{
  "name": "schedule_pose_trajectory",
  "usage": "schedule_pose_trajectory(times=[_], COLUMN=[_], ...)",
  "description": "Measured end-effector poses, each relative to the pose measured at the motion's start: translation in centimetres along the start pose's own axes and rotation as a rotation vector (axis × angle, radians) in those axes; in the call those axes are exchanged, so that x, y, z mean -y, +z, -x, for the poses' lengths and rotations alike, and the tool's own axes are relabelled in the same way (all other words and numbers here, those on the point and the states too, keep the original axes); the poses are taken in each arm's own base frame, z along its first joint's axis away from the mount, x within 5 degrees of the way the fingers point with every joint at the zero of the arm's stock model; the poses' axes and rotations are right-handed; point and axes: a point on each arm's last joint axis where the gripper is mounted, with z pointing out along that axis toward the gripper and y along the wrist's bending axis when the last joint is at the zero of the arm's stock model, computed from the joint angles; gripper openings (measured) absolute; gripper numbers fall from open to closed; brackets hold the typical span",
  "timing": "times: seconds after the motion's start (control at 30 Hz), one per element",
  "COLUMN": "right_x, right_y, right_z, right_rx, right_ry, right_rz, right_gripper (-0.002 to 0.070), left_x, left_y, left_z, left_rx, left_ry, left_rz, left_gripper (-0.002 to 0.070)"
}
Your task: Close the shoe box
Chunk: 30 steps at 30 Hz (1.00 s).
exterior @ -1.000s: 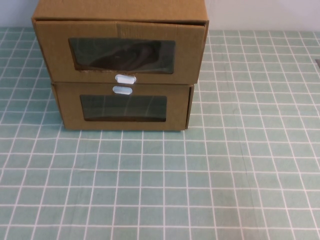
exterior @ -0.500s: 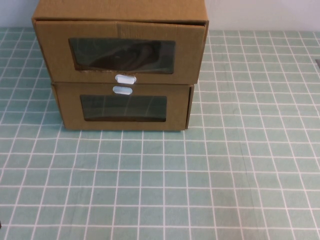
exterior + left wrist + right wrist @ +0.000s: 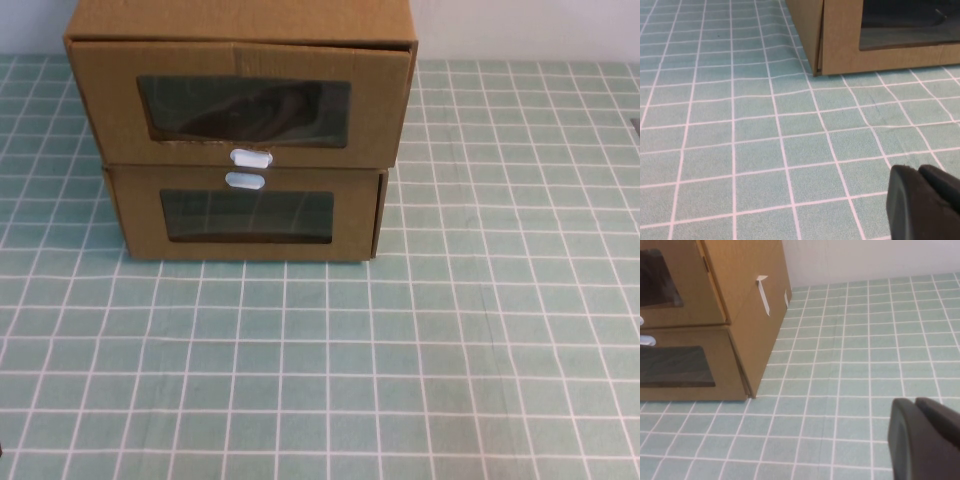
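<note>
**Top drawer stood out, both arms held back**

The shoe box [image 3: 240, 100] sat in the upper left of the high view, stacked on a second box [image 3: 245, 215] on the green checked cloth [image 3: 450, 330]. Its front panel, with the tab [image 3: 251, 158] under the window, stood proud of its sleeve, so in my judgement nothing of the closing was done.

Only a dark sliver of your left arm showed in the high view, at the lower left edge. Your left gripper [image 3: 924, 202] appeared only as a dark tip in the lower right of its wrist view, low over the cloth and well apart from the boxes; your right gripper [image 3: 925, 437] showed likewise in the lower right of its own view. I could not tell whether either was apart or together.

You would have done well to push flat on the cardboard beside the window, not on the plastic, and squarely, so the drawer slid in without skewing. A gentle, level push mattered, since the stack could slide back on the cloth.
</note>
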Motion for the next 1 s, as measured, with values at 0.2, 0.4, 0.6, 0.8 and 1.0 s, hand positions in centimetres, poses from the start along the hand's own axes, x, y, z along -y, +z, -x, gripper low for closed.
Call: schedule_pose_trajectory(times=[0.2, 0.4, 0.6, 0.8, 1.0], right_x=[0.0, 0.1, 0.4, 1.3, 2.2], right_y=[0.0, -0.2, -1.5, -0.9, 0.2], right_z=[0.0, 0.0, -0.7, -4.6, -9.3], right_rx=[0.000, 0.011, 0.090, 0.122, 0.122], right_ry=[0.000, 0.001, -0.088, -0.136, -0.082], right_rz=[0.000, -0.010, -0.062, -0.121, -0.152], right_gripper=[-0.0014, -0.0014, -0.0014, -0.0014, -0.0014], left_x=[0.0, 0.0, 0.0, 0.0, 0.0], left_y=[0.0, 0.0, 0.0, 0.0, 0.0], left_z=[0.0, 0.0, 0.0, 0.0, 0.0], left_rx=[0.000, 0.000, 0.003, 0.002, 0.002], left_ry=[0.000, 0.000, 0.000, 0.000, 0.000], left_rz=[0.000, 0.000, 0.000, 0.000, 0.000], left_gripper=[-0.0005, -0.0005, -0.0005, -0.0005, -0.0005])
